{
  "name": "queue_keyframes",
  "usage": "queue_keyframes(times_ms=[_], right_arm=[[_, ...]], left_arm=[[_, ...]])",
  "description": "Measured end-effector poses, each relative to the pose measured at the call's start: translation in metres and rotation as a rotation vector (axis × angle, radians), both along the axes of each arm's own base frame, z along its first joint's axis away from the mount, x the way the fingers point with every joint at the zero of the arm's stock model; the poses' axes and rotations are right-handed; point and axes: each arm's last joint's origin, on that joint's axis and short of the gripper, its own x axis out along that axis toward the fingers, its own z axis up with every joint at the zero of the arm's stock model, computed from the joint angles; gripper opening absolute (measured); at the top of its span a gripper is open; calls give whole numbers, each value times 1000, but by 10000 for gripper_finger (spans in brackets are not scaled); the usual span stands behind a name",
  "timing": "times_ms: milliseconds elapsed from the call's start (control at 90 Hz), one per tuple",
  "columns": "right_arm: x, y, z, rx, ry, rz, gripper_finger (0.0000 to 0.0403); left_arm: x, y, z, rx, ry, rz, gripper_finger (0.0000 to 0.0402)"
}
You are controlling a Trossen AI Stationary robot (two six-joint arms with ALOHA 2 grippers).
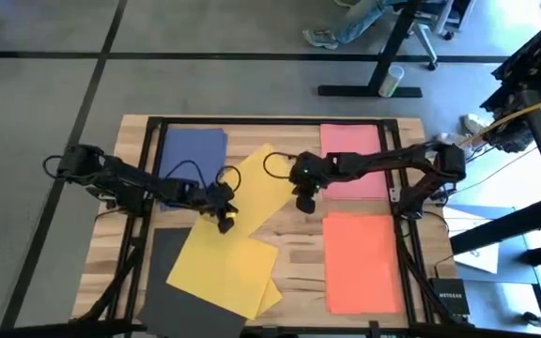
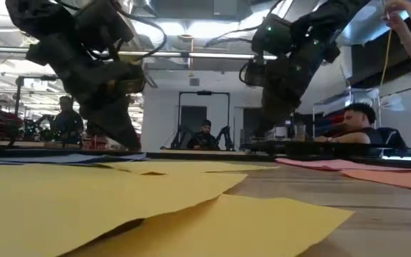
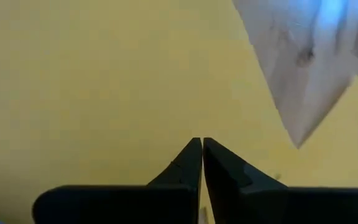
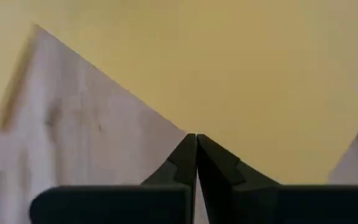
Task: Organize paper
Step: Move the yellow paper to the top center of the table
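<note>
We look down on a wooden desk (image 1: 299, 246) with coloured paper spread over it. A blue sheet (image 1: 193, 155) lies at the upper left of the desk, a pink sheet (image 1: 352, 150) at the upper right, an orange sheet (image 1: 363, 263) at the lower right, and a dark grey sheet (image 1: 172, 291) at the lower left. Three yellow sheets overlap through the middle: the upper yellow sheet (image 1: 261, 188) runs slantwise toward the centre, and the lower yellow sheet (image 1: 224, 268) partly covers the dark grey one.

The left gripper (image 1: 225, 218) sits low over the yellow paper near the centre left of the high view. In its wrist view its jaws are pressed together at the tips, with yellow paper filling most of the frame and a wedge of bare desk at the upper right; we cannot tell whether paper is pinched between them.

The right gripper (image 1: 305, 200) hangs at the right edge of the upper yellow sheet, just below the pink one. Its jaws also meet at the tips, right over the line where yellow paper meets bare wood.

In the low view people (image 2: 355, 125) sit in the room behind the desk.
</note>
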Motion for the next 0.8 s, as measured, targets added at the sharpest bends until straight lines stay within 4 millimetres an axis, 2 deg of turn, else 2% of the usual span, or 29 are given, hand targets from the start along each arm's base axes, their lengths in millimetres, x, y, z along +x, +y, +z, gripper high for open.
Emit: queue_keyframes(times_ms=[156, 344, 478, 800], right_arm=[[3, -3, -14, -15, 46, -21, 0], [4, -3, -25, -11, 88, -22, 0], [4, -7, -29, -1, 95, -31, 0], [-3, -36, -34, 11, 116, -136, 0]], left_arm=[[1, 1, -3, 8, 10, -5, 0], [3, 2, -20, -4, 84, 21, 0], [9, 0, -27, -18, 65, 26, 0], [14, -5, -27, -53, 4, -3, 0]])
